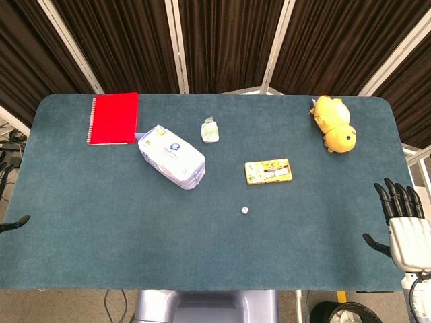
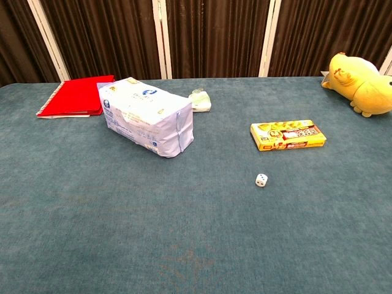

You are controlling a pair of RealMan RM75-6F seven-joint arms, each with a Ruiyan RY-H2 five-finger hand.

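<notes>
My right hand (image 1: 402, 220) hovers at the table's right edge, fingers spread and holding nothing; the chest view does not show it. Only a dark fingertip of my left hand (image 1: 15, 223) pokes in at the left edge, so its state is unclear. On the blue table (image 1: 101, 222) lie a red notebook (image 1: 113, 118) (image 2: 75, 95), a white tissue pack (image 1: 172, 157) (image 2: 147, 116), a small pale green packet (image 1: 210, 130) (image 2: 201, 101), a yellow box (image 1: 268, 171) (image 2: 287, 135), a white die (image 1: 245, 210) (image 2: 261, 180) and a yellow plush toy (image 1: 334, 123) (image 2: 359, 81).
Dark curtains with white posts (image 1: 176, 44) stand behind the table. A grey base (image 1: 205, 306) shows below the table's front edge. Cables (image 1: 8, 161) hang off the left side.
</notes>
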